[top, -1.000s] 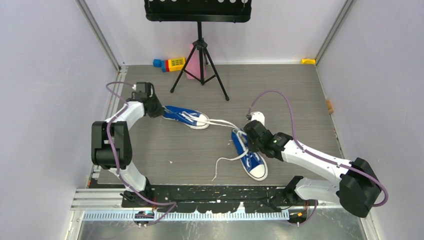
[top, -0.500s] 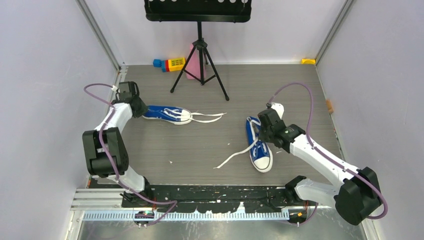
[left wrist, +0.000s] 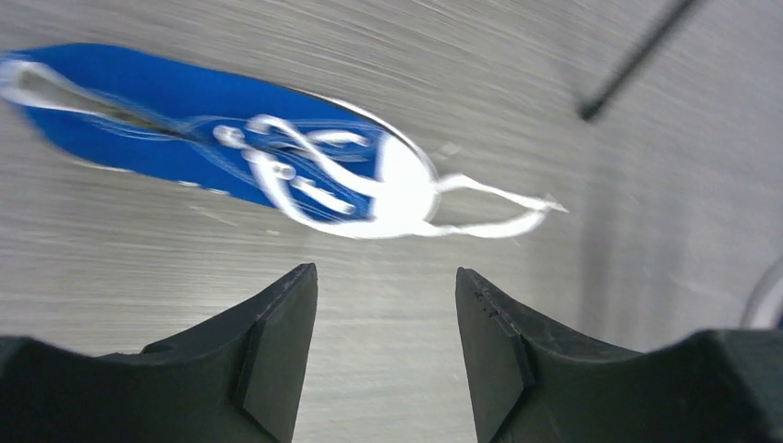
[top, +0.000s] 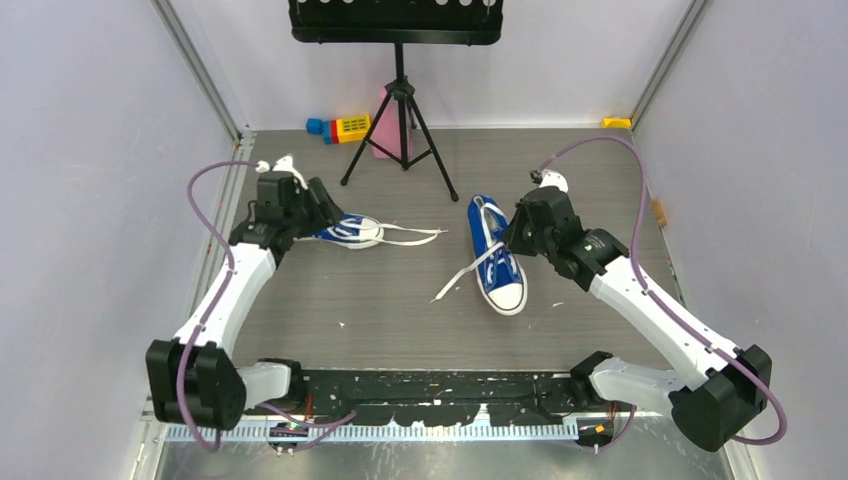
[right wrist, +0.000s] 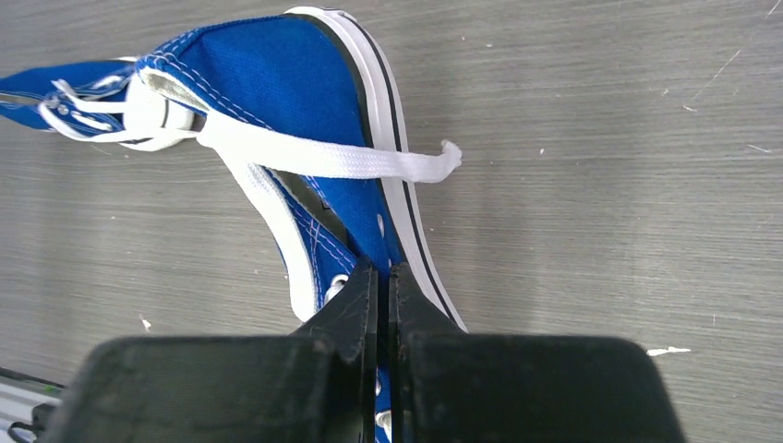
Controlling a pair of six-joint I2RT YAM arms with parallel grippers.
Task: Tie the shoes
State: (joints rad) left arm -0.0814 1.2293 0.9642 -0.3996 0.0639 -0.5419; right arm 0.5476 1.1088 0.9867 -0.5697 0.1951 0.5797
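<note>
Two blue shoes with white toe caps are apart, the left one on the grey floor and the right one held up above it. The left shoe point(top: 352, 230) point(left wrist: 231, 152) points right, and its loose white laces point(top: 415, 236) point(left wrist: 499, 221) trail off the toe. My left gripper point(top: 322, 208) point(left wrist: 386, 277) hovers open over its heel end with nothing between the fingers point(left wrist: 277, 341). The right shoe point(top: 499, 270) point(right wrist: 295, 83) points toward the near edge. My right gripper point(top: 514, 233) point(right wrist: 381, 275) is shut on its blue canvas side wall by the eyelets. One lace point(top: 462, 276) point(right wrist: 351, 161) hangs loose to the left.
A black music stand tripod point(top: 400, 130) stands at the back middle, one leg point(left wrist: 637, 55) near the left shoe. Coloured toy blocks point(top: 340, 128) and a pink object point(top: 385, 135) lie beside it. A yellow piece point(top: 617, 122) sits in the back right corner. Walls close both sides.
The left gripper dragged the left shoe leftward, then let go and opened above it. The right gripper carried the right shoe back and away from the near edge, separating the laces.
</note>
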